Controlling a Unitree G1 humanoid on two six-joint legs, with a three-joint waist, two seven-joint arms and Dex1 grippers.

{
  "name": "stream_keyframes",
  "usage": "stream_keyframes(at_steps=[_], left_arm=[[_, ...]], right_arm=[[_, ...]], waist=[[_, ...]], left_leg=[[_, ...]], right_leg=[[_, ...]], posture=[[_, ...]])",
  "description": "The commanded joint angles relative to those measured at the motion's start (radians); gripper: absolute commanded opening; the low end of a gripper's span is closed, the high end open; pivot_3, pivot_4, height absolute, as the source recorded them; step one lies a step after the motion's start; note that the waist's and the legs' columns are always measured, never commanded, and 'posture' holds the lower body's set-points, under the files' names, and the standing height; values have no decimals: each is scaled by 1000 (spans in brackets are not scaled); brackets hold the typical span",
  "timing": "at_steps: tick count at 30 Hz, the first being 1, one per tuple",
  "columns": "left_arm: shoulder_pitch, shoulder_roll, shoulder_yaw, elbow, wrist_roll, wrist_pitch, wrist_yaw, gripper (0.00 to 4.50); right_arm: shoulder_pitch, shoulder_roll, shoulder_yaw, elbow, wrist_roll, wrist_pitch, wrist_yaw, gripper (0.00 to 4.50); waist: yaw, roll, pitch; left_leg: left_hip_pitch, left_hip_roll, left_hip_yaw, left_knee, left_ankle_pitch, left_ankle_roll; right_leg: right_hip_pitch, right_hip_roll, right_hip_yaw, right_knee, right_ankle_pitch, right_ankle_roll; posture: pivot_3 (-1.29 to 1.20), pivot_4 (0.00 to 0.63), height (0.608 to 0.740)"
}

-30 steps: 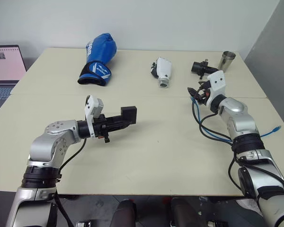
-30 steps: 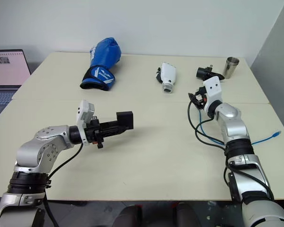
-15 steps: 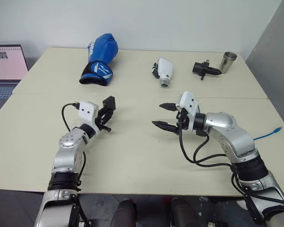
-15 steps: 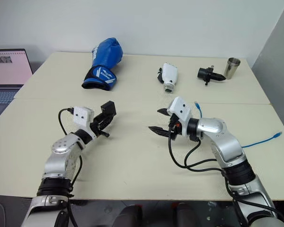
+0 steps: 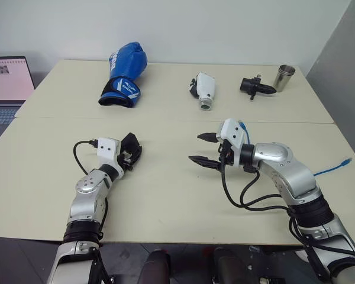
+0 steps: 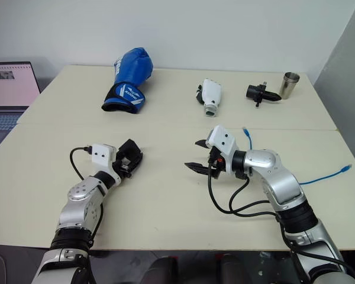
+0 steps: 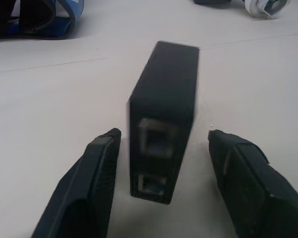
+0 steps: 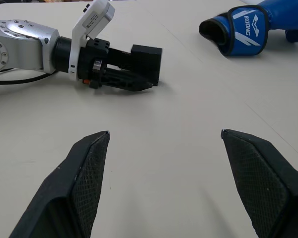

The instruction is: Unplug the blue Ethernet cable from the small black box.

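My left gripper (image 7: 161,148) stands apart around the small black box (image 7: 164,119), unplugged; next I back it away, leaving the box standing.

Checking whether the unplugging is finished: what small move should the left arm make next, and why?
Probably draw the left gripper straight back. The small black box stands on the table between its spread fingers, apparently untouched, and no cable shows in its ports. The blue Ethernet cable lies apart by the right arm.
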Motion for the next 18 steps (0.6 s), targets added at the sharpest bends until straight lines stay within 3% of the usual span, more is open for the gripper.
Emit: stream_keyframes(at_steps=[1,4,11,15,18], left_arm=[[9,4,21,-21,-12,1,0,3938],[10,3,21,-22,-11,1,2,4489],[102,42,24,-196,3,47,5,4489],[199,119,19,-389,-22,223,-28,4489],[275,199,9,-526,-20,255,-89,4489]], right_arm=[[-1,0,-16,-38,2,-1,6,3800],[-3,0,-20,-37,4,1,6,3800],[18,-15,-36,-79,18,27,1,3800],[89,-58,-91,-147,50,75,-8,3800],[166,-111,-168,-190,85,80,8,3800]], waist=[[0,0,0],[0,0,0],[-3,0,0],[-2,0,0],[4,0,0]], left_leg=[[0,0,0,0,0,0],[0,0,0,0,0,0],[0,0,0,0,0,0],[0,1,0,0,0,0],[0,0,-1,0,0,0]], right_leg=[[0,0,0,0,0,0],[0,0,0,0,0,0],[0,0,0,0,0,0],[0,0,0,0,0,0],[1,-1,0,0,0,0]], posture=[[0,150,740],[0,150,740],[0,150,740],[0,150,740],[0,150,740]])
